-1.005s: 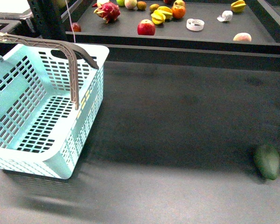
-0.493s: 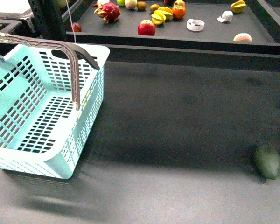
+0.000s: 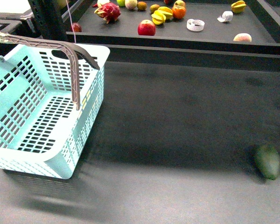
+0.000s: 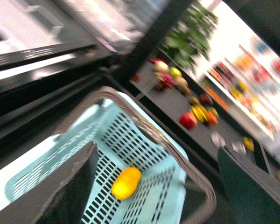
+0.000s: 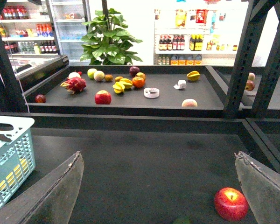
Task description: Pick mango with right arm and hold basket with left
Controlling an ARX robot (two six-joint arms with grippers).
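Observation:
The light blue basket (image 3: 32, 156) with a brown handle (image 3: 73, 70) stands at the left of the dark table. The yellow mango (image 4: 126, 183) lies on the basket's floor in the blurred left wrist view. In the right wrist view only yellow patches (image 3: 86, 100) of it show through the holes of the right wall. My left gripper (image 4: 161, 196) is open above the basket (image 4: 144, 149), with its fingers apart on either side of the mango. My right gripper (image 5: 161, 200) is open and empty above bare table. Neither gripper shows in the front view.
A dark green mango (image 3: 267, 161) lies at the table's right front. A red apple (image 5: 231, 204) lies near my right finger (image 5: 266, 191). A raised shelf (image 3: 177, 35) at the back holds a dragon fruit (image 3: 108, 11), an apple (image 3: 146, 28) and several other fruits. The basket's corner (image 5: 9, 158) shows in the right wrist view.
The basket has shifted very slightly to the right. The dark green mango and the shelf fruit have not moved.

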